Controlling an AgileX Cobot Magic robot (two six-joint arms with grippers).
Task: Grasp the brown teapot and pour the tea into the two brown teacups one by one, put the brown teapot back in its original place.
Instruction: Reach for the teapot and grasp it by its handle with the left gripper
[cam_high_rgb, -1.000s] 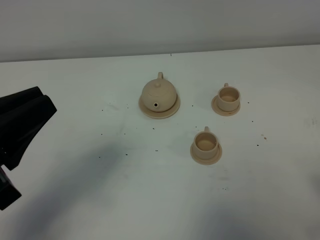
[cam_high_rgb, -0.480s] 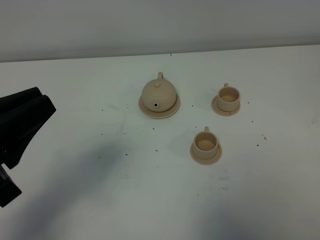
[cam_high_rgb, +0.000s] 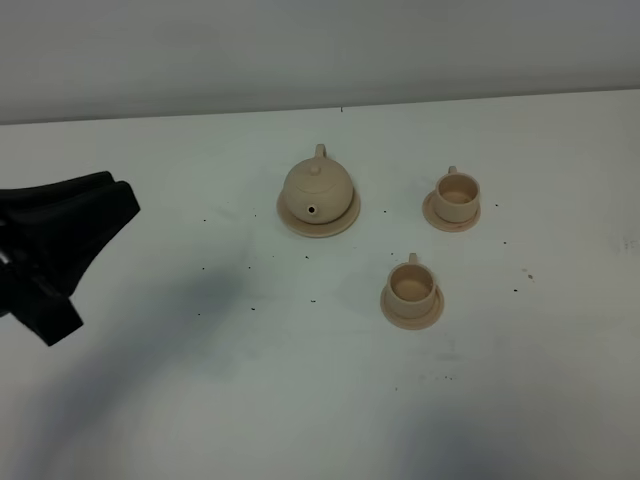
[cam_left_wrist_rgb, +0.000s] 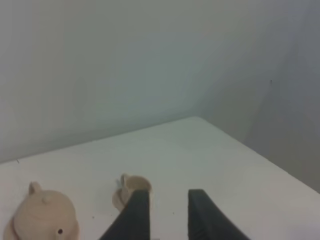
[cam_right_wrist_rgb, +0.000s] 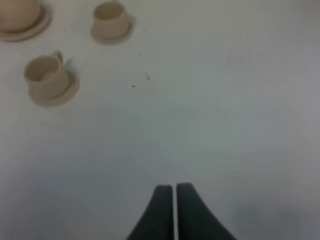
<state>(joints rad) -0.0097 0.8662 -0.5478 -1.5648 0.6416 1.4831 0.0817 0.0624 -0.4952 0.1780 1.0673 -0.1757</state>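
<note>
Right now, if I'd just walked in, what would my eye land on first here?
A pale tan teapot sits on its wide saucer near the middle of the white table, with its spout pointing toward the high camera. To its right stand two matching cups, the far teacup and the near teacup. A black claw juts in from the left edge, its jaws apart and empty.
</note>
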